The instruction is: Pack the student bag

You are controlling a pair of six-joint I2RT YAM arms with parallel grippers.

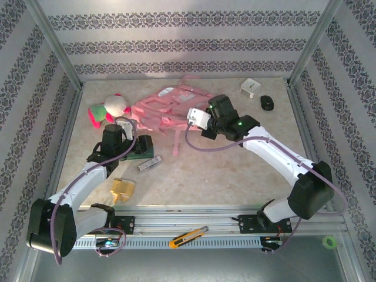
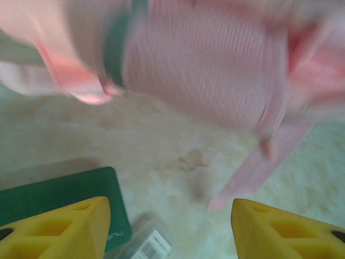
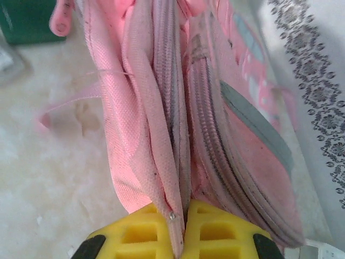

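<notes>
Pinching zip seam of student bag (image 3: 161, 108) in my right claw (image 3: 180, 229) | I judge it soft, floppy | left claw (image 2: 171, 226) spread, empty

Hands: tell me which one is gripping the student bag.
The right hand, pinched shut on the student bag's zipped edge; the left hand hangs open above the table, holding nothing.

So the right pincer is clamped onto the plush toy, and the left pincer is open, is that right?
Not quite. The right pincer is clamped onto a fabric edge of the pink student bag, as the right wrist view shows. The left pincer is open, as you said.
</notes>
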